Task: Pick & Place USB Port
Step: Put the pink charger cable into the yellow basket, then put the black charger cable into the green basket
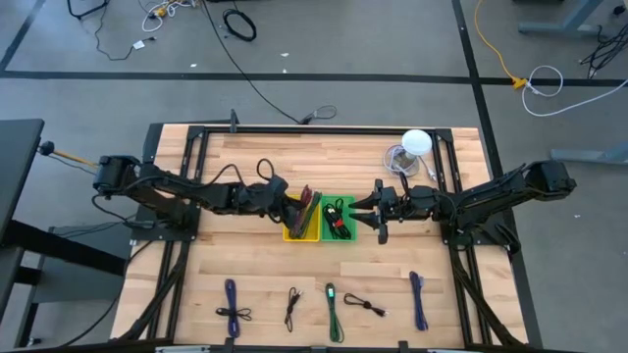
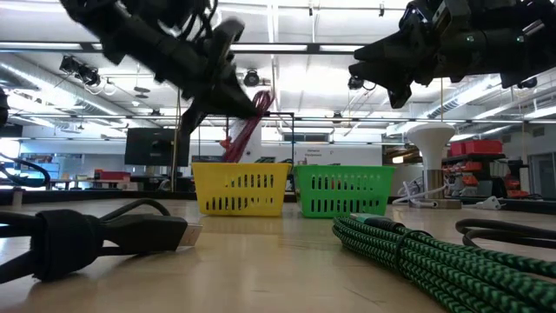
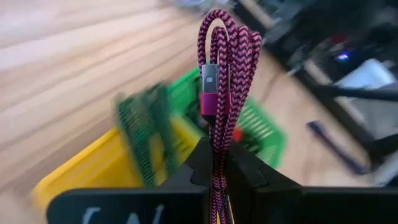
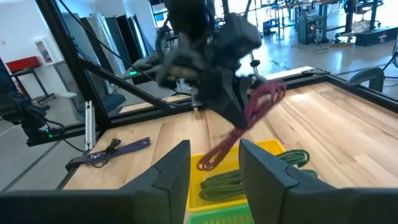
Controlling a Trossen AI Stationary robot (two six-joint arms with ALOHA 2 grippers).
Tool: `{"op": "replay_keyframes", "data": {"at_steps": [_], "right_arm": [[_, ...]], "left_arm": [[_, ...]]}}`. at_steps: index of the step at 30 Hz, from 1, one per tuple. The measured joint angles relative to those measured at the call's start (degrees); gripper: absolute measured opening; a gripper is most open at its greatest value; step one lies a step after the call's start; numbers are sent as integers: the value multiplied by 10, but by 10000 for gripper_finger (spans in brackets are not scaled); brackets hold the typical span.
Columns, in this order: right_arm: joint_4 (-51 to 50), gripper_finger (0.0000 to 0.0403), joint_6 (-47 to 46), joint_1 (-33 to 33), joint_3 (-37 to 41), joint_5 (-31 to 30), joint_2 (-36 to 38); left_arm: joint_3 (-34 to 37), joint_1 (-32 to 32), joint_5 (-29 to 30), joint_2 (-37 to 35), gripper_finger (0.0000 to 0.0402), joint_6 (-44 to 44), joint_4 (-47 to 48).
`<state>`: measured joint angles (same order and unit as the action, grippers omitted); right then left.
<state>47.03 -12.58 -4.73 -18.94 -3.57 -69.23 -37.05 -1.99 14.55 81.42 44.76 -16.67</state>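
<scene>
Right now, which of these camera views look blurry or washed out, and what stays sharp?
Left wrist view: the red braided cable in the left gripper is sharp; the yellow basket and green basket behind are smeared. Right wrist view: the left arm is blurred; the right gripper's fingers are crisp. Low view: bright ceiling lights put the arms in silhouette; the near black cable is soft. High view: even and clear.

Left hand (image 1: 287,204) crowds the yellow basket (image 1: 300,231), right hand (image 1: 365,208) the green basket (image 1: 339,232); bare surface (image 1: 245,250) lies open between baskets and front cables (image 1: 334,312).
</scene>
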Motion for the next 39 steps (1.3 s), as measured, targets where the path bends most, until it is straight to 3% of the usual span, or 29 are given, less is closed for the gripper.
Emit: {"op": "replay_keyframes", "data": {"at_steps": [11,19,27,30,33,39], "right_arm": [[3,136,7,0,0,0,0],[2,136,7,0,0,0,0],[0,136,8,0,0,0,0],[0,136,8,0,0,0,0],[-1,136,7,0,0,0,0],[-5,136,7,0,0,0,0]], "left_arm": [[28,-2,24,0,27,39,-6],[28,-2,22,0,119,52,-5],[28,-1,38,-1,163,29,-17],[28,0,16,-12,165,8,-24],[28,6,-47,-44,166,9,-7],[27,-16,-101,-136,149,81,162]]}}
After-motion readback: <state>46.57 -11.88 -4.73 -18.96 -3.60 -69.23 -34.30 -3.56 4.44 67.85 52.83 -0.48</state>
